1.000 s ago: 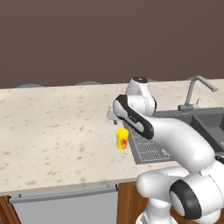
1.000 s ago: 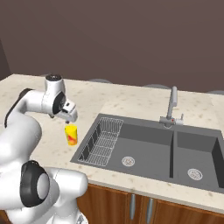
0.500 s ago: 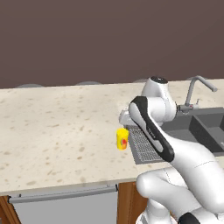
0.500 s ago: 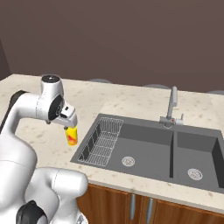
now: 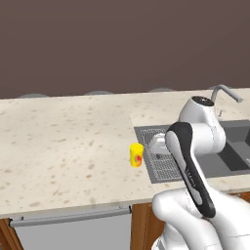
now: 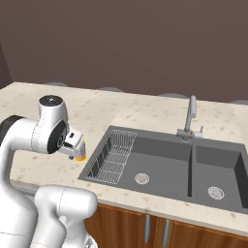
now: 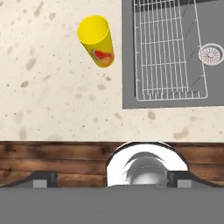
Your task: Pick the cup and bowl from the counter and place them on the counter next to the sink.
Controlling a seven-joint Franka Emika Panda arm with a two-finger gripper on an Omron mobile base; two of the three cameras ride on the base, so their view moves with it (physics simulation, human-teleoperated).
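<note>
The small yellow cup [image 5: 136,155] with a red mark stands upright on the beige counter [image 5: 68,146], just left of the sink [image 6: 169,162]. In the right base view the cup [image 6: 81,152] peeks out from behind my hand. From above, the cup [image 7: 97,40] sits beside the wire rack [image 7: 168,52]. My gripper [image 5: 157,144] hovers on the near side of the cup, left of the sink, apart from it. The gripper [image 7: 112,179] is open, its fingertips [image 7: 43,178] wide apart with nothing between them. The bowl is out of view.
A grey faucet [image 6: 191,116] rises behind the double-basin sink, and a round drain [image 7: 211,53] lies past the rack. The wooden cabinet front [image 7: 57,151] runs below the counter's near edge. My own arm [image 5: 188,166] crosses in front of the sink.
The arm has swung right and back toward the base, carrying the open hand from above the cup to beside it. The cup has stayed in place.
</note>
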